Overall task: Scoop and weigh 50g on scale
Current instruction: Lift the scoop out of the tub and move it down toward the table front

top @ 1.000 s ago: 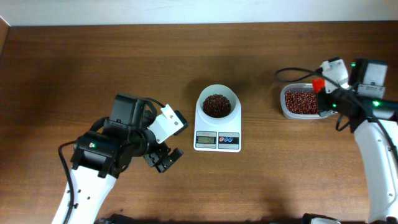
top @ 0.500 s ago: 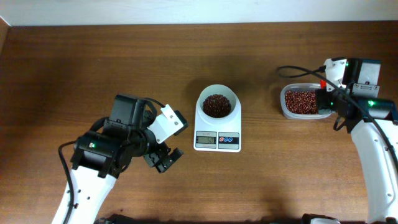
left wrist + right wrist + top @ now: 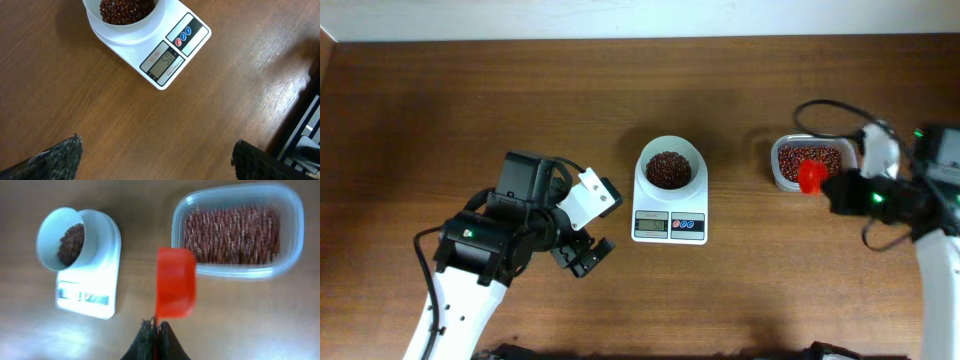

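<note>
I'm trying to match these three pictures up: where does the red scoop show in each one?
Overhead: the red scoop is at the right, over the lower edge of the clear tub.
Left wrist: not in it.
Right wrist: in the middle, overlapping the tub's lower left corner.
Shared landmark: the white scale, centre overhead, at the top in the left wrist view, at the left in the right wrist view.

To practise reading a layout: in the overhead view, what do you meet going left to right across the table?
Left pincer → scale → tub.
</note>
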`<state>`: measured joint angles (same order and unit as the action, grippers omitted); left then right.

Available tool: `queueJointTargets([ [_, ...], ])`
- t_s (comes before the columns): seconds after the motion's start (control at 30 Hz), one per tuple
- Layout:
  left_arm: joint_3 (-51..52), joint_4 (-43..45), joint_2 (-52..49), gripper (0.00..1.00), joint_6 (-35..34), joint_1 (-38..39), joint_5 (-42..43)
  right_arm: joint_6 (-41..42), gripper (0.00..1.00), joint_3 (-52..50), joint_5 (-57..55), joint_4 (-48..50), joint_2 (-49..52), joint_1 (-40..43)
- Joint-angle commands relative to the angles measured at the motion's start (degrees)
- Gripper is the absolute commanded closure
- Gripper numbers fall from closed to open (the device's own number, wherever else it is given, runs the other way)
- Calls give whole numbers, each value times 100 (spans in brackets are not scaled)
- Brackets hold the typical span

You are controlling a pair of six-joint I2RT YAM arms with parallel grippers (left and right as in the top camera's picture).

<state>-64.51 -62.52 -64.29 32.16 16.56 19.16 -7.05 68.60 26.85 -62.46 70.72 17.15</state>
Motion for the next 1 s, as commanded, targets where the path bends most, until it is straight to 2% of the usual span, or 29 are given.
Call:
queueJointTargets([
  [0.0,-2,4,0,1,109,-22,101,66,96,85,953,-684,-223,597],
  [0.1,-2,4,0,1,109,-22,101,-92,96,35,1274,-1412,-219,863],
  [0.17,-2,4,0,1,109,-22,101,-560,96,-105,1528,-1755,-219,874],
  [0.37,-2,4,0,1,109,-22,101,-1032,96,-1193,1655,-1818,-216,876],
  [0.5,-2,4,0,1,109,-22,101,-1047,96,-2404,2347,-817,-212,876],
  [0.67,-2,4,0,1,109,-22,101,-271,96,-3735,3169,745,-210,876],
  [0.97,-2,4,0,1,109,-22,101,-157,96,-4551,3012,1539,-212,876],
])
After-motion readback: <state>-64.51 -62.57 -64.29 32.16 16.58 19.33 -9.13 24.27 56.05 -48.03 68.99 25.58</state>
